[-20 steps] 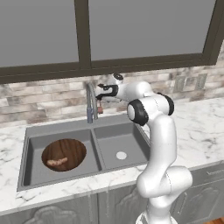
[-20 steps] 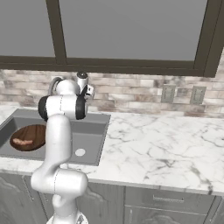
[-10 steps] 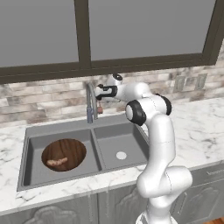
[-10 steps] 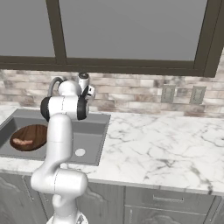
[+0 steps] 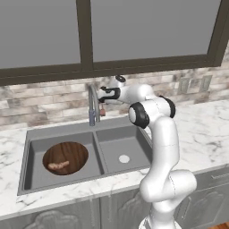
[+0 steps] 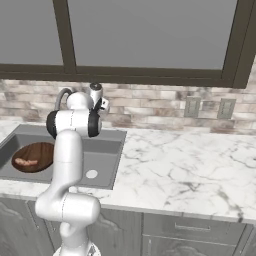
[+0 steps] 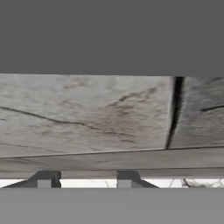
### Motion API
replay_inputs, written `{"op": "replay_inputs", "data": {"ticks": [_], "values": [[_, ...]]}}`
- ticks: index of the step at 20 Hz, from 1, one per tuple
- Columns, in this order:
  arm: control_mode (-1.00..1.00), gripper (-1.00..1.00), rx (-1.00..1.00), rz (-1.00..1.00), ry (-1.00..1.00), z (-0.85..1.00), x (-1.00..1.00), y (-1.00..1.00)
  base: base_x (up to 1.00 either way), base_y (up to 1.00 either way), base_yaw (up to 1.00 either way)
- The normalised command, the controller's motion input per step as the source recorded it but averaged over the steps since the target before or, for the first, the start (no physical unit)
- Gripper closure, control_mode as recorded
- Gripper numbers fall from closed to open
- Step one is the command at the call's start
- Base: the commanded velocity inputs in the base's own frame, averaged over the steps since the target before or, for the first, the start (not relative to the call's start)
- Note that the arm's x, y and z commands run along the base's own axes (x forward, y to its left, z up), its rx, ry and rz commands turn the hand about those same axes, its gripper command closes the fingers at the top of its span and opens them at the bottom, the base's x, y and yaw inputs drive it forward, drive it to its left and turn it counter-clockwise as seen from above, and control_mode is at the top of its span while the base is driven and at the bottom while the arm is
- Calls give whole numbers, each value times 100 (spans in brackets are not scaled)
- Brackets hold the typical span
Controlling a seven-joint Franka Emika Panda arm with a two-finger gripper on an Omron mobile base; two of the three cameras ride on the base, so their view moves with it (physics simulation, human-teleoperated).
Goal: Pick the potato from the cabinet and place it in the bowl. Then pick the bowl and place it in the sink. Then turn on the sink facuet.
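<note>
While beside faucet lever (image 5: 103,112), end effector (image 5: 101,95) half-closed, empty.

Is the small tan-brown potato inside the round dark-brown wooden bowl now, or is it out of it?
Inside. The small tan-brown potato lies on the floor of the round dark-brown wooden bowl, which sits in the left basin of the grey metal sink.

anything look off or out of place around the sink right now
Nothing stands out. The bowl sits flat in the left basin of the sink with the potato inside, and the gripper is up by the faucet. No spill or damage shows.
</note>
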Motion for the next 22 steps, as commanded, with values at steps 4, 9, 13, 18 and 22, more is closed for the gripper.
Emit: {"op": "replay_inputs", "data": {"ticks": [4,9,13,18,22], "values": [[-100,100,0,-3,-1,-21,0,-76,0,0,0],[-100,100,0,-6,0,-27,0,-100,0,0,0],[-100,100,0,-5,0,-42,-1,-95,0,0,0],[-100,100,0,-5,0,-46,-7,-89,0,0,0],[-100,100,0,-4,0,-28,-6,-57,0,0,0]]}}
